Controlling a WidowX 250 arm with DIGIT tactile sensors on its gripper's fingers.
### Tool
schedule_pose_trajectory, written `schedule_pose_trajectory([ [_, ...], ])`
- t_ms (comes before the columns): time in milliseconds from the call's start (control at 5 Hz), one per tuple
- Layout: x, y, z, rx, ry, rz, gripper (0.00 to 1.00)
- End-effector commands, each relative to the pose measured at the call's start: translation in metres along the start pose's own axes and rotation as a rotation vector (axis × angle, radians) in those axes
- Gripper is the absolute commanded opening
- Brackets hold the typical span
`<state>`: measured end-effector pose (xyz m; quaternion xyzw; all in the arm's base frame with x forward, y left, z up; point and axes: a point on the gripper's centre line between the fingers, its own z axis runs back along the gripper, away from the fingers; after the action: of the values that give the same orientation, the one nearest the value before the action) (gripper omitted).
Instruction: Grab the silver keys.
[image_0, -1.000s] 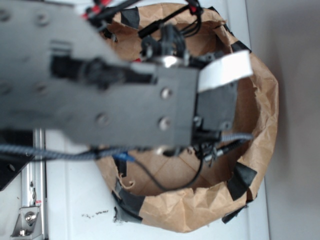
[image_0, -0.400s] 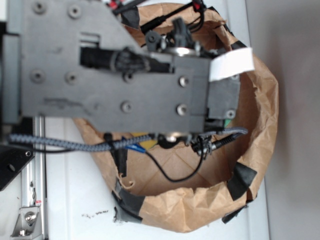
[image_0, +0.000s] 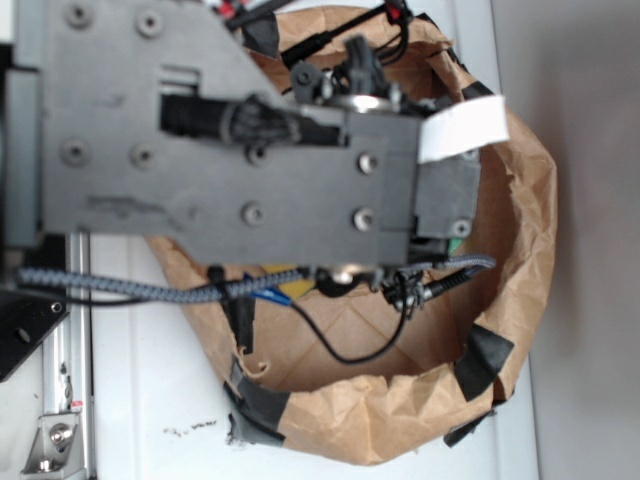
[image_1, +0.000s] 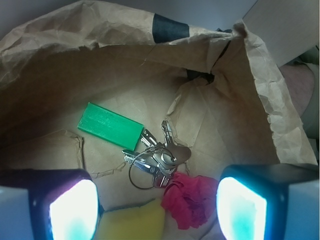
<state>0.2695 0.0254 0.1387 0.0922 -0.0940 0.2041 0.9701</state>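
The silver keys (image_1: 159, 157) lie on the brown paper floor of the bag, a small shiny bunch on a thin ring. In the wrist view they sit just above and between my gripper's (image_1: 157, 212) two glowing fingertips, which stand wide apart with nothing between them. A flat green block (image_1: 109, 125) touches the keys at upper left. In the exterior view the arm (image_0: 230, 150) covers the bag's inside, so the keys are hidden there.
A crumpled red piece (image_1: 192, 199) lies right below the keys, and a yellow sponge wedge (image_1: 135, 221) sits at the bottom between the fingers. The brown paper bag (image_0: 520, 200) with black tape patches walls in everything on all sides.
One second ago the arm was blurred and lower in the exterior view; it has shifted up and right over the bag. Since 0.4 s ago nothing has moved.
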Motion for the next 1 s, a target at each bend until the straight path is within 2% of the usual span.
schedule_pose_trajectory([
  [0, -0.012, 0.002, -0.028, -0.068, -0.114, -0.019, 1.00],
  [200, -0.016, -0.005, -0.034, -0.072, -0.083, -0.023, 1.00],
  [400, -0.016, -0.015, -0.039, -0.102, -0.050, -0.038, 1.00],
  [600, -0.018, -0.032, -0.050, -0.077, -0.055, -0.028, 1.00],
  [800, -0.023, -0.041, -0.060, -0.083, -0.057, -0.040, 1.00],
])
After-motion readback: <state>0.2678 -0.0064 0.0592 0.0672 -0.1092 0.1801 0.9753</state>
